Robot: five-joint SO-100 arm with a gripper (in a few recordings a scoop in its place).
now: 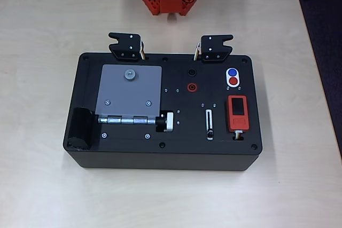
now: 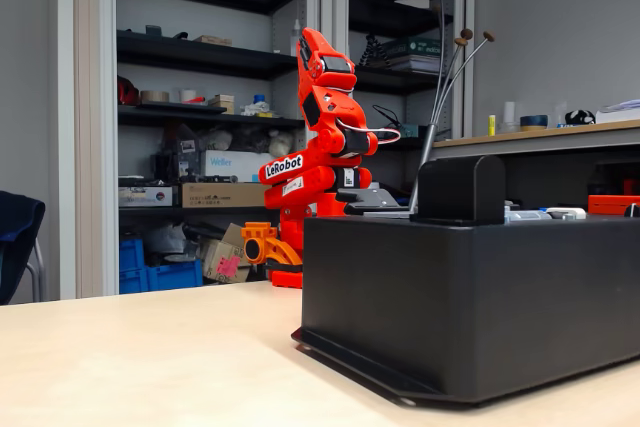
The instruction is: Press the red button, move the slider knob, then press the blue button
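Pale wooden table (image 1: pixel 48 25): black box (image 1: pixel 165 156), centre; red button (image 1: pixel 233 81), blue button (image 1: pixel 232 72) near its right rear corner; slider knob (image 1: pixel 210 132) front-right. Orange arm (image 2: pixel 315 162) folded at rear edge; claw shut.

From my remote seat, the pale wood-grain table (image 1: pixel 48 36) looked evenly lit, with dark floor (image 1: pixel 326 36) showing past its right edge in the overhead view. In the fixed view, open dark shelving (image 2: pixel 200 57) stood behind it, cluttered with cardboard boxes (image 2: pixel 222 194) and blue crates (image 2: pixel 160 272) lower down. A plain grey wall (image 2: pixel 560 27) rose at right above a desk (image 2: pixel 540 139). A dark chair (image 2: pixel 18 237) sat at far left.
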